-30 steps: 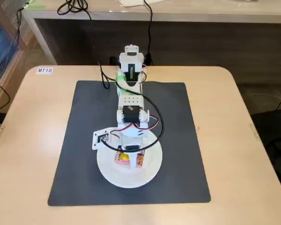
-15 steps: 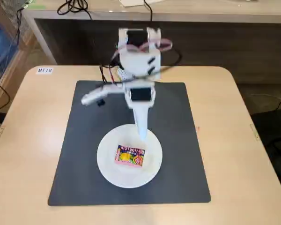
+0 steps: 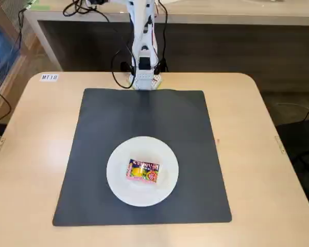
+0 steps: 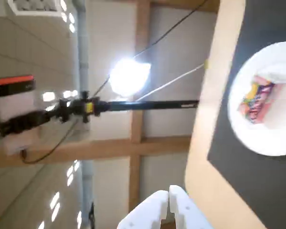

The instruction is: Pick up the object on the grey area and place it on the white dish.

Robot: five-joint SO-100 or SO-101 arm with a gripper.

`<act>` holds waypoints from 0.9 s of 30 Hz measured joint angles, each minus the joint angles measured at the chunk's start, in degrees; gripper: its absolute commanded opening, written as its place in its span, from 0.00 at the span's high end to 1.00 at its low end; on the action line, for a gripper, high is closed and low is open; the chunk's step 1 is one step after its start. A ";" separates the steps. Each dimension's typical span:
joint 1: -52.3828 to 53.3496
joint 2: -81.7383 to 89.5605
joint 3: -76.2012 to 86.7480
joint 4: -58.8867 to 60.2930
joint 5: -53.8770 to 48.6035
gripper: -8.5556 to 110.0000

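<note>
The object, a small yellow, red and pink packet (image 3: 142,171), lies flat near the middle of the white dish (image 3: 118,191). The dish rests on the grey area (image 3: 103,118), towards its front. My arm (image 3: 143,56) stands upright at the far edge of the mat and runs out of the top of the fixed view, so the gripper is hidden there. In the wrist view the gripper (image 4: 169,192) shows at the bottom with its white fingers together and nothing between them. It is far from the packet (image 4: 257,100) on the dish (image 4: 276,143).
The beige tabletop (image 3: 31,154) surrounds the mat and carries a label (image 3: 49,77) at the back left. Black cables (image 3: 82,7) hang behind the arm's base beside a desk. The wrist view mostly shows ceiling, a bright lamp (image 4: 128,76) and a dark boom.
The gripper let go of the packet on the dish. The arm rose and swung back to the far edge of the mat. The packet stayed on the dish.
</note>
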State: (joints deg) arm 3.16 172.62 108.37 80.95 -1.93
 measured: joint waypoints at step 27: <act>2.02 17.93 66.80 -15.03 -3.25 0.93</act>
State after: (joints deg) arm 5.19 190.55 175.17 65.92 -5.19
